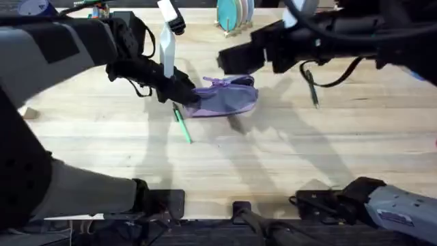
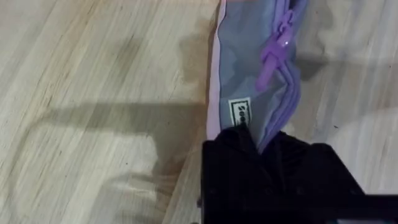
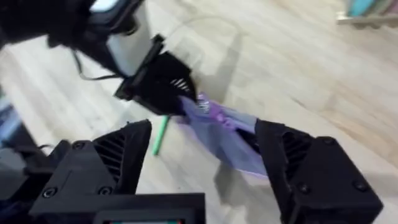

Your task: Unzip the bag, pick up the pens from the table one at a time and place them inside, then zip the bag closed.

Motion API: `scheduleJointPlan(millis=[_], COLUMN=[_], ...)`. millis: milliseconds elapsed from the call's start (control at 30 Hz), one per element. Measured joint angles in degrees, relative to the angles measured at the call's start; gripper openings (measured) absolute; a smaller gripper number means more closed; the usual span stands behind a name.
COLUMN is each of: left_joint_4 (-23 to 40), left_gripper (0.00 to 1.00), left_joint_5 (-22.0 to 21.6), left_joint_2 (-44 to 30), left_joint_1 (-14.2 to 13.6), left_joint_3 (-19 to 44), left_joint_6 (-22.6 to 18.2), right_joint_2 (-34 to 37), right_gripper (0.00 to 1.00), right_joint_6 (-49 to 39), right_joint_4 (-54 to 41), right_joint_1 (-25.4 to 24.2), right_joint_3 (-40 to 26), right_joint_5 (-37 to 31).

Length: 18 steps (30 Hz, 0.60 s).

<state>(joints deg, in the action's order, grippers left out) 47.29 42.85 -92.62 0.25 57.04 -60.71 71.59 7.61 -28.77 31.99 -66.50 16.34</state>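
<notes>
Pinching the bag (image 1: 225,97) end, left tool (image 1: 186,94) is clamped; right tool (image 3: 202,168) spread.

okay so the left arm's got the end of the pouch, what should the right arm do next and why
Probably lower the open right gripper onto the zipper pull and pinch it. The left gripper already clamps the bag at its end, the zipper looks partly open, and the green pen lies outside.

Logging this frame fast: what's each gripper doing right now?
Left gripper: shut on the end of the bag.
Right gripper: open, holding nothing, above the bag.
</notes>
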Motion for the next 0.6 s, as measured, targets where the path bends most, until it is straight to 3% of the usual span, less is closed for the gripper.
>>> scheduleJointPlan(millis=[233,367,600], left_joint_4=[0.0,0.0,-0.8], left_gripper=[0.041,0.041,0.041], left_joint_5=[0.0,0.1,3.2], left_joint_2=[0.0,0.0,0.0], left_joint_1=[0.0,0.0,0.0], left_joint_3=[0.0,0.0,0.0], left_joint_6=[0.0,-0.4,-4.0], right_joint_2=[0.0,0.2,4.6], right_gripper=[0.996,0.996,0.997], right_joint_6=[-0.9,-6.6,-19.7], right_joint_4=[0.2,0.8,-0.9], right_joint_1=[-3.6,-3.2,-2.1], right_joint_3=[0.0,0.0,0.0], right_joint_5=[-5.3,-6.2,-1.1])
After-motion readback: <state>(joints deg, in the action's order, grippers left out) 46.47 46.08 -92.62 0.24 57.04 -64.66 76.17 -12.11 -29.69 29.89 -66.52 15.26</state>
